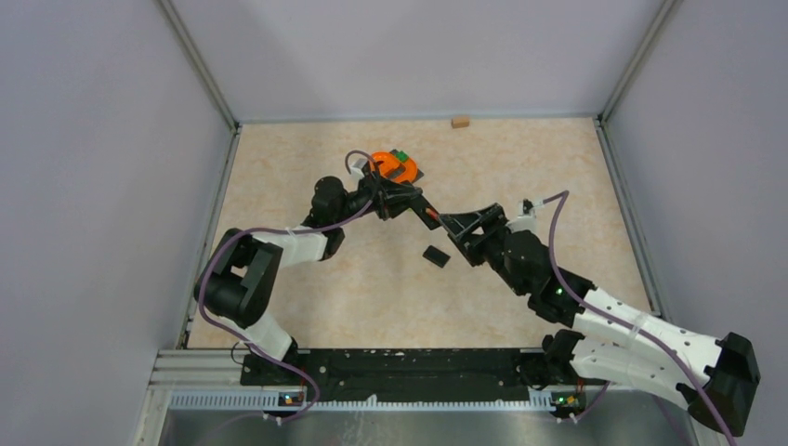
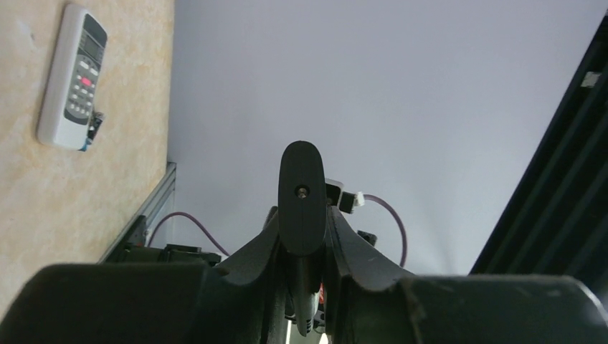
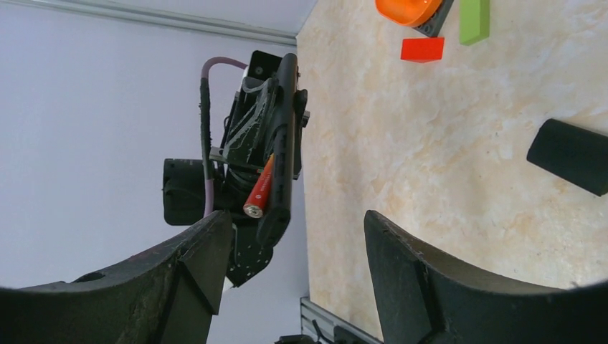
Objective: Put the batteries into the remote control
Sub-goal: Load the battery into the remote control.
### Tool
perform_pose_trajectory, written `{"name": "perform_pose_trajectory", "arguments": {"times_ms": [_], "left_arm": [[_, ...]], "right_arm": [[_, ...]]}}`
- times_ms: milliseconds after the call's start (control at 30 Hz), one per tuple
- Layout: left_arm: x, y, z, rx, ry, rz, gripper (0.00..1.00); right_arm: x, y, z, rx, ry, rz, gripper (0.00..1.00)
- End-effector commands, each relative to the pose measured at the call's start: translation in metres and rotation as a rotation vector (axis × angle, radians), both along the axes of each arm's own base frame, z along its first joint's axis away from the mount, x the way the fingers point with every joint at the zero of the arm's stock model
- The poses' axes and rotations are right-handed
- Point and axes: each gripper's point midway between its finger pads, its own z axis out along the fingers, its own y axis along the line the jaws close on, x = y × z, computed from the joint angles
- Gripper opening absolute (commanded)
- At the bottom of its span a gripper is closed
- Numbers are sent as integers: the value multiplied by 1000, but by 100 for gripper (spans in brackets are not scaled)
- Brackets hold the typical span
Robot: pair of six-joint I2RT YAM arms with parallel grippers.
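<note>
Right wrist view shows it most clearly: the left gripper (image 3: 271, 215) is clamped on a black remote control with one orange-red battery (image 3: 258, 190) in it. The battery lies in the open back of the remote control, with its metal end toward this camera. It is in the air and does not touch the table (image 3: 401, 143). The right gripper (image 3: 297, 222) has its two fingers wide apart with nothing between them. It faces the battery from close by but does not touch it.

I take the orange bowl (image 1: 390, 167) as the reference. In the top external view the held remote control is just at the near-right side of the bowl, above the table. The right gripper is a little further from the bowl in the same direction. A short black piece (image 1: 436, 255) lies on the table nearer to the arm bases than the bowl, apart from both grippers. A green block (image 3: 474, 20) and a red block (image 3: 422, 49) lie just beside the bowl. A small wooden block (image 1: 459, 121) rests beyond the bowl, at the far wall.

Another remote control (image 2: 72, 86), white with a dark button panel, is seen only in the left wrist view, lying on the table with its buttons up. The bowl is not in that view, so I cannot tell on which side of the bowl it lies.
</note>
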Motion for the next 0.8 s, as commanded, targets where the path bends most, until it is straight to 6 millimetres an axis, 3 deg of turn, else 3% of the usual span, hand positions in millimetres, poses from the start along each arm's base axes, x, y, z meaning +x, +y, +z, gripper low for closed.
{"name": "perform_pose_trajectory", "arguments": {"times_ms": [0,200,767], "left_arm": [[-9,6,38,-140,-34,-24,0],[-10,7,41,-163,-14,-28,0],[-10,7,40,-191,4,-37,0]], "right_arm": [[-2,2,47,151,-137,9,69],[-2,3,62,165,-206,21,60],[-3,10,57,122,-199,49,51]]}}
